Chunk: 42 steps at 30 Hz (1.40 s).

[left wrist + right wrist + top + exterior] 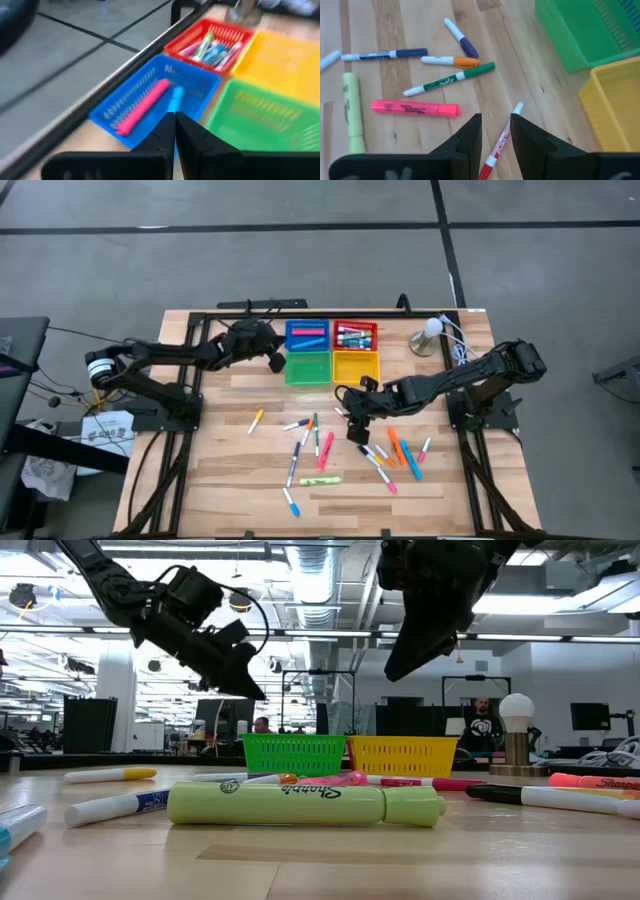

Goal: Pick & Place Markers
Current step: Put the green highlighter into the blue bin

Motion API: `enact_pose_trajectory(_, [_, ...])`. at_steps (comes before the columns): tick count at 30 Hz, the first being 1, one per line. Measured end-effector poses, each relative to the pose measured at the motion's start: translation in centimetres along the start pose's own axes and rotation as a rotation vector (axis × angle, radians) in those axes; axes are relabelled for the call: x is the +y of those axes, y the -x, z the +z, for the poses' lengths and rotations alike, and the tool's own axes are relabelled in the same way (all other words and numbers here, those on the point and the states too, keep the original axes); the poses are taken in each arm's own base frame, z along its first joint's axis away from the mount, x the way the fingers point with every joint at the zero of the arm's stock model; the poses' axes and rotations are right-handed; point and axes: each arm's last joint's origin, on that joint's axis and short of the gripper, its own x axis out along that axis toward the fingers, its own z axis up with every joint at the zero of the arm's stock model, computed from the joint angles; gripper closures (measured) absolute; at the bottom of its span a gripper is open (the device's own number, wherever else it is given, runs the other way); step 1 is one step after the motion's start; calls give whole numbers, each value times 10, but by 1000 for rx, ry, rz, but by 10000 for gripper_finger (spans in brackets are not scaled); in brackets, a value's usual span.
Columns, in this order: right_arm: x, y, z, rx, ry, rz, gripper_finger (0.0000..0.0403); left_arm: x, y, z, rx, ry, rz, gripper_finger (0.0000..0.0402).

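Note:
Many markers lie scattered on the wooden table, one group around and another around. The blue tray holds a pink highlighter and a blue marker. The red tray holds several markers. My left gripper is shut and empty; it hovers at the near edge of the blue tray. My right gripper is open by a narrow gap and raised above the table. A red-capped white marker lies on the table below its fingers.
The green tray and the yellow tray sit side by side in front of the blue and red ones. A bulb on a round metal base stands to the right of the trays. A yellow-green highlighter lies near the table's near edge.

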Motion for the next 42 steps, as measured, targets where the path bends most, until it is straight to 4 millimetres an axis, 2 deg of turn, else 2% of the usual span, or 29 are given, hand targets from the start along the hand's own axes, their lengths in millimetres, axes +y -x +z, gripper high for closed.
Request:
enact_pose_trajectory(5, [0, 0, -1, 8, -33, -3, 311, -18, 10, 8, -18, 231, -224, 390])
enact_pose_trajectory(8, [0, 0, -1, 8, -33, -3, 311, -33, 17, 11, 2, 290, -405, 390])
enact_pose_trajectory(12, [1, 0, 2, -17, -39, 8, 311, -58, 24, 9, 53, 283, -611, 390])
enact_pose_trajectory(15, [3, 0, 4, -46, -64, 23, 311, -77, 30, 7, 76, 249, -693, 390])
enact_pose_trajectory(20, [14, 3, 5, -79, -272, 72, 311, -103, 42, 3, 105, 217, -793, 390])
enact_pose_trajectory(23, [22, 5, 2, -71, -328, 91, 311, -116, 49, 1, 124, 207, -843, 390])
enact_pose_trajectory(27, [38, 9, -6, -56, -265, 128, 311, -132, 59, -2, 147, 184, -908, 390])
enact_pose_trajectory(33, [61, 18, -24, -23, 61, 139, 311, -156, 77, -9, 181, 165, -975, 388])
enact_pose_trajectory(37, [69, 22, -30, -81, 74, 31, 311, -170, 89, -12, 195, 229, -977, 375])
enact_pose_trajectory(42, [79, 29, -39, -148, 111, -81, 311, -194, 112, -5, 105, 223, -987, 348])
